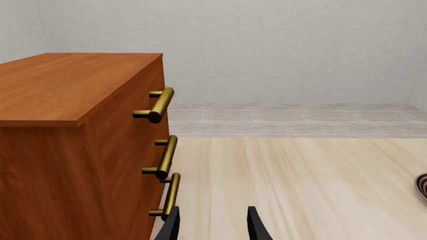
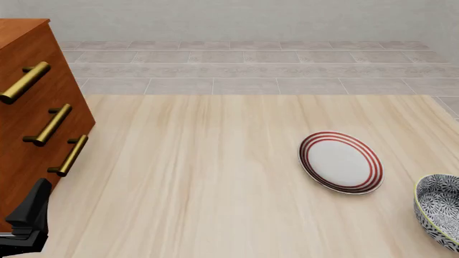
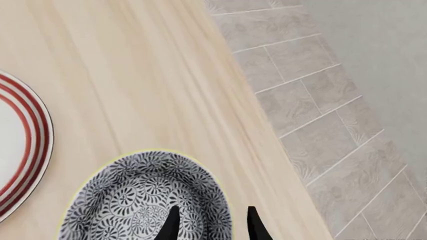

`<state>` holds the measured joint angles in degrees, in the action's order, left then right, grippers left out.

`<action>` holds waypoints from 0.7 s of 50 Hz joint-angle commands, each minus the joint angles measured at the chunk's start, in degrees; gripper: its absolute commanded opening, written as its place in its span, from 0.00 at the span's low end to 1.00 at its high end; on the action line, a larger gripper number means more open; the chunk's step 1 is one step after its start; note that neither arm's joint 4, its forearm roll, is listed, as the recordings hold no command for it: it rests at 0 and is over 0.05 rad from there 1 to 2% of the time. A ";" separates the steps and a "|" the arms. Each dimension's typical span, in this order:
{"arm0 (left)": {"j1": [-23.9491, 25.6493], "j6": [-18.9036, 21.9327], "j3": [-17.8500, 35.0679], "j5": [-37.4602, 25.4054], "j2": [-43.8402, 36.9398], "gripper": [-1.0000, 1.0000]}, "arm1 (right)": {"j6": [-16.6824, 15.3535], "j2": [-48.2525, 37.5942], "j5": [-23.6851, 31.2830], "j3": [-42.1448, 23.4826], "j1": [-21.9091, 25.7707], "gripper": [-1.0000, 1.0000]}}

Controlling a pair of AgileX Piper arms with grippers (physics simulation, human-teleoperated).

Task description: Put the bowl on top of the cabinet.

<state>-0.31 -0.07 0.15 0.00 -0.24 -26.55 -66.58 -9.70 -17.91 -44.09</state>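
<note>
With the right gripper (image 3: 210, 222) released above the bowl (image 2: 439, 215) at the bench's (image 2: 215, 177) near right, I lower one finger inside its rim, one outside, before clenching.

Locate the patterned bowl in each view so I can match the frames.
Front view: bowl at the right edge near the lower corner, cut off by the frame, on the table.
Right wrist view: fills the lower middle, right gripper just above its inside.
Left wrist view: not clearly in it; only an unidentifiable sliver at one edge.
Shared landmark: the red-ringed plate beside the bowl.
</note>
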 commanded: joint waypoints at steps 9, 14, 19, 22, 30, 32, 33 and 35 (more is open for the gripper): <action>0.00 0.04 0.06 -0.02 -0.06 1.00 | -1.77 -4.06 -1.10 -1.19 -0.94 1.00; 0.01 0.02 0.06 -0.02 -0.05 1.00 | -2.32 -5.15 -1.55 -1.37 -1.29 1.00; -0.01 0.03 0.06 -0.03 -0.06 1.00 | -3.04 -6.12 -2.19 -1.31 -1.50 1.00; 0.00 0.03 0.06 -0.03 -0.06 1.00 | -2.86 -6.18 -2.15 -1.14 -1.30 1.00; -0.01 0.03 0.06 -0.03 -0.06 1.00 | -3.78 -7.70 -2.31 -1.70 -1.83 1.00; 0.00 0.02 0.06 -0.03 -0.07 1.00 | -3.85 -8.23 -2.45 -1.61 -1.88 1.00; 0.00 0.02 0.06 -0.03 -0.07 1.00 | -3.85 -8.24 -2.47 -1.61 -1.88 1.00; 0.00 0.02 0.06 -0.02 -0.06 1.00 | -4.22 -8.80 -2.20 -1.84 -2.16 1.00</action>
<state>-0.31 -0.07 0.15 0.00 -0.24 -29.81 -73.41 -11.70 -19.38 -45.69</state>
